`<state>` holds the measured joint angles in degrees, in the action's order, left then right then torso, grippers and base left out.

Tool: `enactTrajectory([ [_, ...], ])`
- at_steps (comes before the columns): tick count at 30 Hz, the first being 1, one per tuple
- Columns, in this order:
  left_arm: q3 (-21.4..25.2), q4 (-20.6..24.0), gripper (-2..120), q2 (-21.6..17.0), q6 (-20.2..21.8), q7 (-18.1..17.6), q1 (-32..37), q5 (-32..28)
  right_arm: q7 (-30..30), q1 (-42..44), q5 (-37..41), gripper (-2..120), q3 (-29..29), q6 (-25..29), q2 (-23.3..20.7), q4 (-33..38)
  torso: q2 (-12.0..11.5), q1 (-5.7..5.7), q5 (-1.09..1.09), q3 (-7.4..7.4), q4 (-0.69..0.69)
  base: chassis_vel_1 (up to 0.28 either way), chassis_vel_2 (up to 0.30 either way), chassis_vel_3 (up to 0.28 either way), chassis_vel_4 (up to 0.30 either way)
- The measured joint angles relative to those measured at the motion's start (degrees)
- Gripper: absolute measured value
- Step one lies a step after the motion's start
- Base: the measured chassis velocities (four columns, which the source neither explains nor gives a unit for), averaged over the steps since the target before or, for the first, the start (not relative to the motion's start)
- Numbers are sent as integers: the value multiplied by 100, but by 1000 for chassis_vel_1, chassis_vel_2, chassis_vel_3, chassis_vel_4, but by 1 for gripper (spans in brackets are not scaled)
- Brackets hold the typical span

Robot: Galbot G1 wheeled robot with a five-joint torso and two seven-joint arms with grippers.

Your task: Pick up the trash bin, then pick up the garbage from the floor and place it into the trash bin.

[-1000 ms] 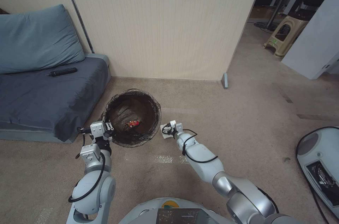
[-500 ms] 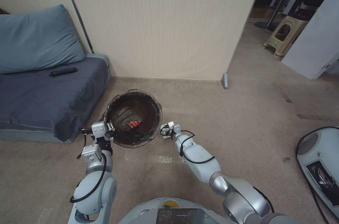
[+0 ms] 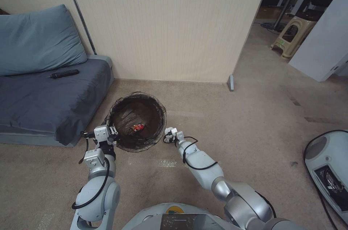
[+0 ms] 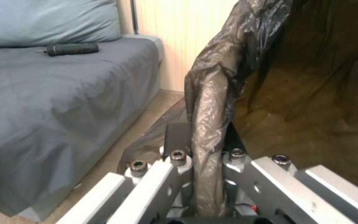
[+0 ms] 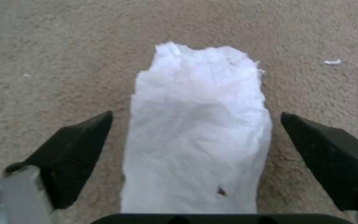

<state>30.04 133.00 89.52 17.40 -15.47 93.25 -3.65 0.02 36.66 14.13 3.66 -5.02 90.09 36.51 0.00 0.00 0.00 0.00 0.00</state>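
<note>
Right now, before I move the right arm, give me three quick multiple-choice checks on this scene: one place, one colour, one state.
1. Where is the trash bin?
A. on the sofa
B. held above the carpet beside the sofa
C. on the stool

2. What colour is the tissue between the right gripper's fingers?
A. white
B. yellow
C. green

3. What is the left gripper doing?
A. hanging open
B. holding a bottle
C. clamped on the bin's bag-lined rim

Key: 1 B, bin next to the sofa; 2 A, wrist view shows white; 3 C, rim pinched.
</note>
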Motion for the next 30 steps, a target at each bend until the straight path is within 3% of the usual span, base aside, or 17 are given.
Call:
enactTrajectory([
  [11, 1, 16, 0, 0, -5, -1, 9, 9, -105, -81, -232, 91, -246, 170, 57, -403, 0, 0, 0, 0, 0, 0, 0, 0, 0],
  [14, -6, 16, 0, 4, -9, -2, 17, 23, -166, -105, -307, 82, -330, 251, 65, -554, 0, 0, 0, 0, -1, 0, 0, 0, 0],
  [18, -8, 17, 0, 6, -12, -4, 24, 33, -261, -135, -436, 62, -430, 390, 132, -694, 0, 0, 0, 0, -1, 0, 0, 0, 0],
  [24, -12, 32, 0, 6, -12, -5, 28, 37, -264, -141, -468, 45, -438, 424, 160, -702, 0, 0, 1, 0, 1, 0, 0, 0, 0],
  [26, -17, 33, 0, 6, -12, -5, 29, 41, -266, -134, -482, 34, -440, 440, 160, -701, 0, 0, 3, 0, 2, 0, 0, 0, 0],
  [28, -20, 33, 0, 6, -12, -5, 29, 42, -263, -134, -484, 32, -446, 441, 156, -700, 0, 0, 3, 0, 2, 0, 0, 0, 0],
  [30, -29, 33, 0, 7, -12, -4, 26, 44, -262, -126, -490, 20, -455, 447, 149, -699, 0, 0, 3, 0, 2, 0, 0, 0, 0],
])
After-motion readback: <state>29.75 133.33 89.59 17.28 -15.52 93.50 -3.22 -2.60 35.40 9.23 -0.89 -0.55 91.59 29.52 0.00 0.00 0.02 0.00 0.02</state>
